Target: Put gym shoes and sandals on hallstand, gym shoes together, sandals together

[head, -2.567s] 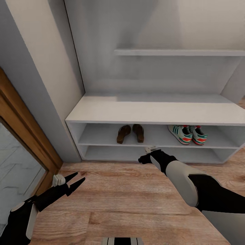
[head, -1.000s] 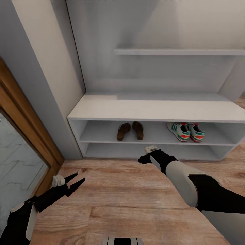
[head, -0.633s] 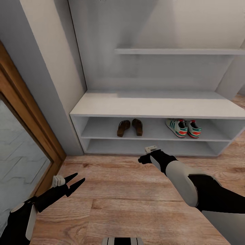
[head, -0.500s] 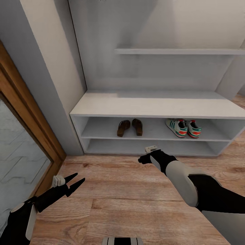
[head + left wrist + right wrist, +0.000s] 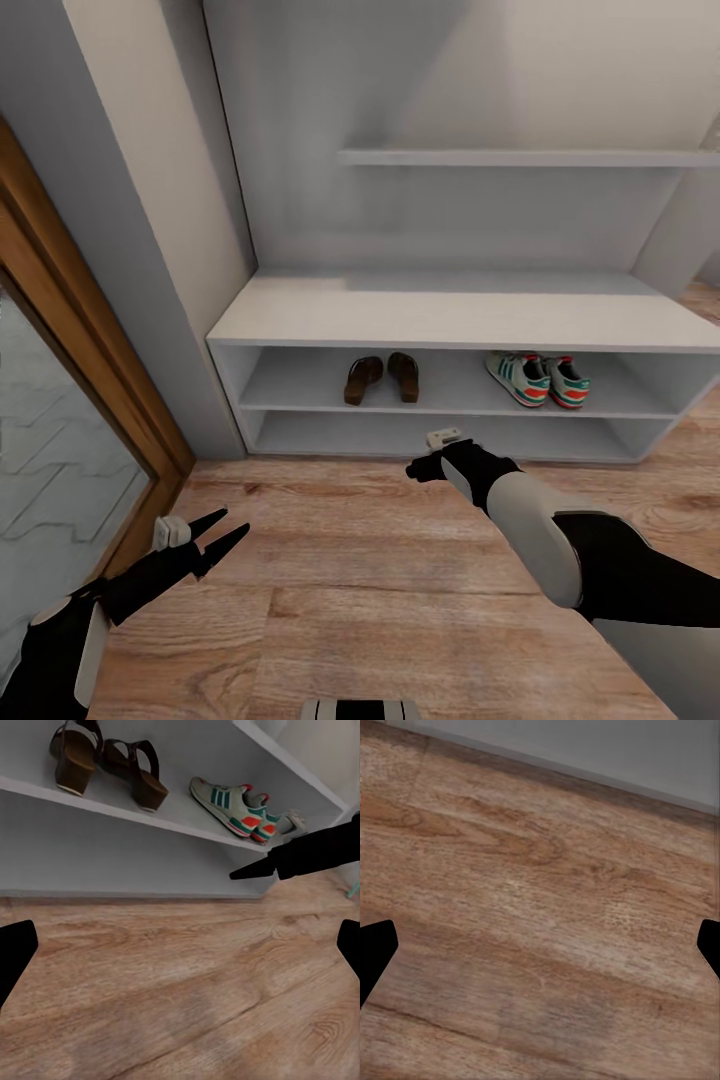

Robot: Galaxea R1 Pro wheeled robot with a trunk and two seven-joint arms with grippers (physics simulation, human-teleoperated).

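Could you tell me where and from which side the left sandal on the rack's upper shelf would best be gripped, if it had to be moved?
Probably across its wide strap upper, coming in from the open front of the hallstand. The left sandal lies flat on the upper shelf with the bench top close above, so reaching straight down looks blocked. Its partner sits close beside it.

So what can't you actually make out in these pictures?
- Hallstand: its right end is cut off by the head view's edge.
- Gym shoes: too small there to read any lettering.
- Sandals: toes hidden in shelf shadow.
- Right gripper: too dark and small in the head view to judge its opening.
- Lower shelf: its back is hidden by the shelf above.
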